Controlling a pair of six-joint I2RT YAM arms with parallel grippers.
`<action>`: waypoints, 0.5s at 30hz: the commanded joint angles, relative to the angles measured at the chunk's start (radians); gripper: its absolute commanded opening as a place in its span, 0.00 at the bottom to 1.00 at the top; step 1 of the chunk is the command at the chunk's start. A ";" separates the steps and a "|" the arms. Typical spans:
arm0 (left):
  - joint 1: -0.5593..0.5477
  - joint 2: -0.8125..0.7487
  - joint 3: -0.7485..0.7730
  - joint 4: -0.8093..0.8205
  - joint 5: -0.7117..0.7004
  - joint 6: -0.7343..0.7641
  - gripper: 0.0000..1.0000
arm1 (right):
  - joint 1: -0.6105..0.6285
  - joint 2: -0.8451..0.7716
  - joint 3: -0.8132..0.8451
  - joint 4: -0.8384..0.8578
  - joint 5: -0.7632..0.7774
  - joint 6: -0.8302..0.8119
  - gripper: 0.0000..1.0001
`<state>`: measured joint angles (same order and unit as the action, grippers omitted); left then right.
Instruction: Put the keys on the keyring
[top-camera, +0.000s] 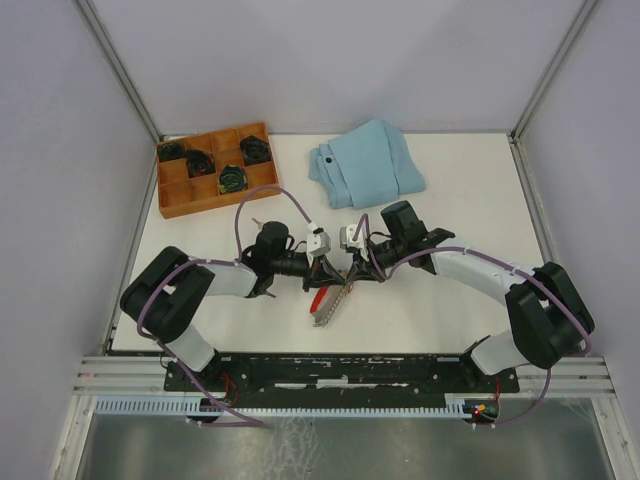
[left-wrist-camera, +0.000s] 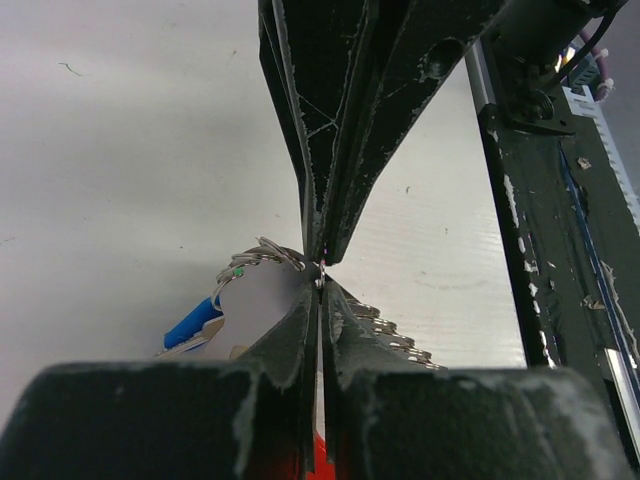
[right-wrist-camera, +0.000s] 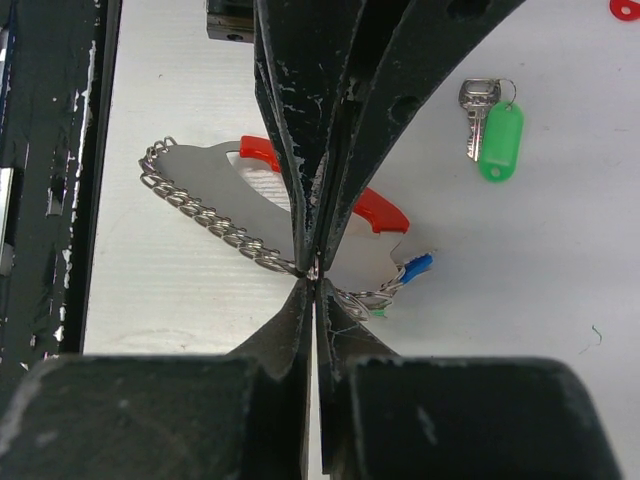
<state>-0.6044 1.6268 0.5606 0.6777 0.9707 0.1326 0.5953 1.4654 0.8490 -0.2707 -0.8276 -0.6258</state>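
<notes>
The keyring (top-camera: 328, 302) lies near the middle of the tabletop, a little toward the near edge, with both arms bent in over it. The left claw (left-wrist-camera: 320, 272) is closed to a narrow pinch, its tips gripping one of the small metal loops along the keyring's curved edge. The right claw (right-wrist-camera: 315, 268) is closed the same way, its tips meeting on a loop in the same row. In the right wrist view the red strip shows on either side of the fingers (right-wrist-camera: 290, 120), with the loops running along the opposite edge. A blue-tagged key (right-wrist-camera: 418, 264) sits right at one end of the row; whether it hangs on a loop I cannot tell. A green-tagged key (right-wrist-camera: 495, 125) lies flat on the table, well apart from the keyring. A wooden tray (top-camera: 168, 195) sits in the far left corner, and a folded blue cloth (top-camera: 365, 165) lies by the far edge
</notes>
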 joint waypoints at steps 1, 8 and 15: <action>-0.006 -0.020 0.008 0.050 -0.040 -0.003 0.03 | 0.012 -0.044 0.042 0.037 -0.013 0.026 0.10; -0.007 -0.115 -0.013 -0.047 -0.230 0.061 0.03 | 0.012 -0.162 -0.032 0.203 0.159 0.219 0.47; -0.011 -0.168 -0.016 -0.075 -0.396 0.023 0.03 | 0.011 -0.303 -0.021 0.177 0.475 0.443 1.00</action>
<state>-0.6083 1.5082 0.5449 0.5934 0.6998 0.1467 0.6064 1.2369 0.8082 -0.1230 -0.5667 -0.3531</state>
